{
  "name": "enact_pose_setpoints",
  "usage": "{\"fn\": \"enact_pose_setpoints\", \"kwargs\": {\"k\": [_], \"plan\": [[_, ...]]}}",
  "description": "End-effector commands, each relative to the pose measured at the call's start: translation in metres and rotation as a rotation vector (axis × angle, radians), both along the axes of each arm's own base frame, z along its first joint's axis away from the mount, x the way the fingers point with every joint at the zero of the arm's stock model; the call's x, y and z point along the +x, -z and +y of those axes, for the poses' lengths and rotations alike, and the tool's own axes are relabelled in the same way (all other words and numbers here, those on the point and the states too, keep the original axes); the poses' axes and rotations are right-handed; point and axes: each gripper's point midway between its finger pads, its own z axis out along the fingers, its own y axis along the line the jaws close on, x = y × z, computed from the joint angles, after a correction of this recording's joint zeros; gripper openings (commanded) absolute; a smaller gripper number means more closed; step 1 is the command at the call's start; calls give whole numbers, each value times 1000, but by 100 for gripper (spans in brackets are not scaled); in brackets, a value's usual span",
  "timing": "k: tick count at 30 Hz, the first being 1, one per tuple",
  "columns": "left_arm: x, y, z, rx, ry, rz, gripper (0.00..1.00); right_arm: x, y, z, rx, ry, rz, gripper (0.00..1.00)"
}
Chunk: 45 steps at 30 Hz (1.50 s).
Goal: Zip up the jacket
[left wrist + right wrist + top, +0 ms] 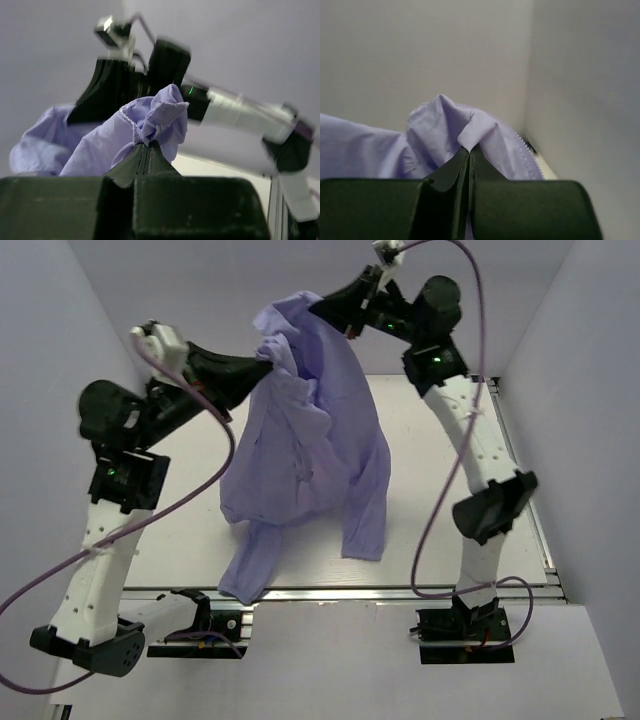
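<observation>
while left gripper (268, 362) and right gripper (322, 308) each clamp the jacket (310, 440), dangling it onto the table (400, 415), its thin cloth looks light, floppy, best pinched along the zipper edge (519, 137).

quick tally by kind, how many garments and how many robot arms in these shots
jacket: 1
robot arms: 2 (left arm, right arm)
total: 3
</observation>
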Motion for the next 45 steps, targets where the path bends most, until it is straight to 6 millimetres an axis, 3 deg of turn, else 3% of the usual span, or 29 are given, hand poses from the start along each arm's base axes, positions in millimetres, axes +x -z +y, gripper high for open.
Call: {"fn": "enact_pose_setpoints", "kwargs": {"k": [1,2,3,5,9,15,16,18,19,20,21,22,23,24,25,26,27,28,29,30,31,33,34,35,36,38,39,41,45], "plan": [[-14,-47,28,-126,-123,57,0,-48,-33,53,176,-243,-92,0],[-18,-55,32,-141,-141,53,0,-45,-39,52,206,-228,-55,0],[-22,-63,36,-151,-156,47,0,-62,-43,69,245,-267,-63,0],[-34,-82,45,-163,-188,15,0,-68,-47,86,306,-248,-82,0],[-44,-105,57,-171,-236,-14,0,-120,-55,125,323,-282,-191,0],[-34,-91,49,-121,-221,26,0,-139,-70,115,331,-275,-265,0],[-30,-84,45,-113,-204,36,0,-129,-55,117,298,-271,-226,0],[-22,-64,32,-93,-142,88,0,-119,-53,92,283,-262,-216,0],[-7,-38,21,-65,-112,145,0,-100,-23,93,231,-250,-138,0],[0,-21,11,-63,-61,210,0,-89,-11,84,207,-238,-100,0],[-6,0,-5,-16,58,237,0,-80,-7,57,177,-232,-131,0],[11,38,-20,-18,106,291,0,-69,10,46,147,-224,-84,0],[11,59,-33,-25,152,348,0,-40,58,27,71,-183,2,0],[0,75,-59,-10,231,347,0,-36,67,10,48,-157,10,0],[13,118,-77,2,192,443,0,-25,88,-4,16,-123,47,0],[3,147,-116,46,243,468,0,-10,129,-30,-33,-74,118,0],[-16,157,-131,71,300,473,0,-4,149,-43,-53,-44,149,0],[-8,199,-157,132,303,563,0,3,170,-56,-72,-10,188,0],[-13,219,-176,182,334,592,0,19,204,-83,-104,73,247,4],[-24,238,-197,230,376,637,0,24,215,-98,-117,113,287,8],[-19,289,-217,321,385,751,0,30,229,-114,-129,141,327,9],[-36,304,-240,376,498,804,23,45,254,-159,-131,208,446,26],[-37,312,-246,388,520,825,44,49,256,-173,-120,227,480,35],[-38,325,-253,408,536,852,97,53,260,-195,-108,250,540,70],[-35,321,-256,409,522,852,98,58,253,-207,-102,280,545,89],[-28,317,-254,432,471,827,98,74,252,-228,-122,416,565,89],[-15,312,-250,439,379,827,98,70,272,-237,-209,480,654,89],[-3,296,-240,444,282,776,98,77,271,-258,-254,646,724,89],[46,286,-193,468,-111,739,98,27,312,-290,-334,875,1002,89]]}}
